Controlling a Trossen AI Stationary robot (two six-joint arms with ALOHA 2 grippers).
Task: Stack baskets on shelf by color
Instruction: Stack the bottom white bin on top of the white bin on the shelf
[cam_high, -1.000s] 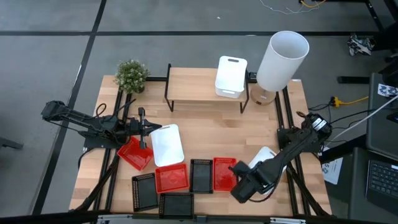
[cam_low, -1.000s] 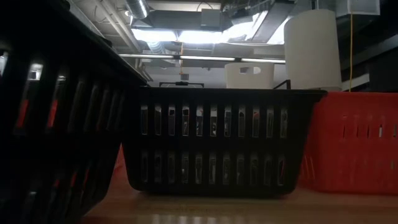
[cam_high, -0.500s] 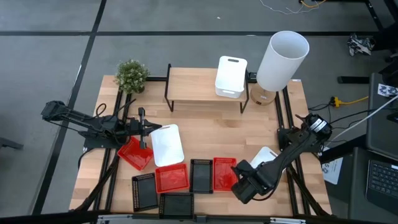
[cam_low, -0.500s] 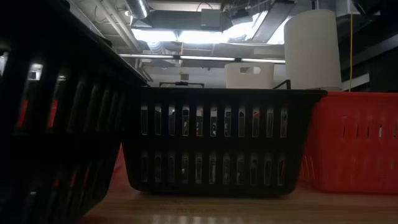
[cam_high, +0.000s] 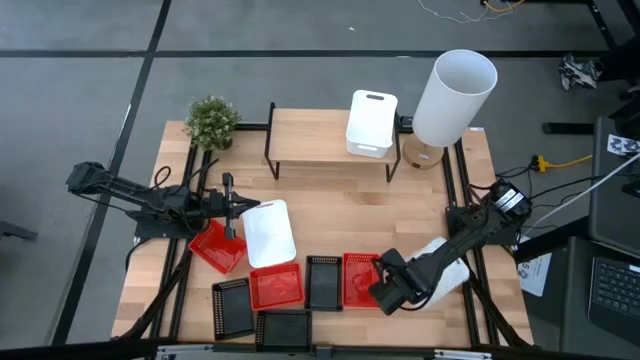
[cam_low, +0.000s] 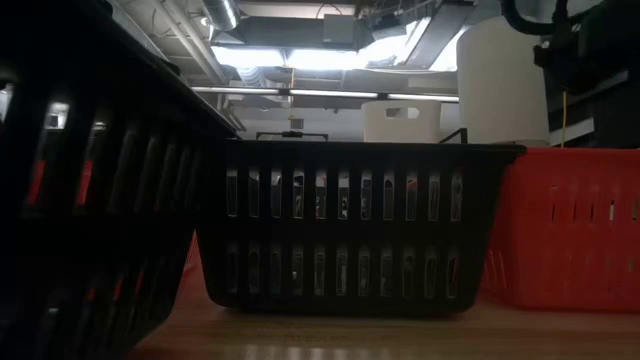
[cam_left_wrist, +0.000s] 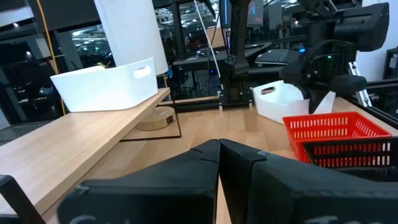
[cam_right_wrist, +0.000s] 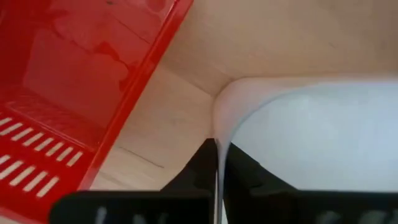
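Observation:
My right gripper (cam_high: 392, 289) is at the table's near right, shut on a white basket (cam_high: 447, 268) that lies beside a red basket (cam_high: 360, 278). My left gripper (cam_high: 232, 206) waits shut at the table's left, next to another white basket (cam_high: 268, 232) and a red one (cam_high: 215, 246). A third white basket (cam_high: 371, 122) stands on the shelf (cam_high: 315, 136). Along the near edge lie a red basket (cam_high: 275, 287) and three black baskets (cam_high: 323, 282). My right gripper holds the white basket by its wall near a rounded corner (cam_right_wrist: 219, 134). One finger (cam_right_wrist: 196, 167) is outside the wall and the other (cam_right_wrist: 252, 177) inside. The fingers come from above, pointing down. The basket is still on the table.
A tall white cylinder (cam_high: 455, 92) stands at the shelf's right end and a small plant (cam_high: 212, 121) at the far left corner. Bare wood lies between the shelf and the row of baskets. Black baskets (cam_low: 340, 225) fill the low view.
My right gripper has moved a little toward the table's far edge, over the red basket's right side, and its arm now shows at the upper right of the low view. More of the white basket shows beside the arm than before.

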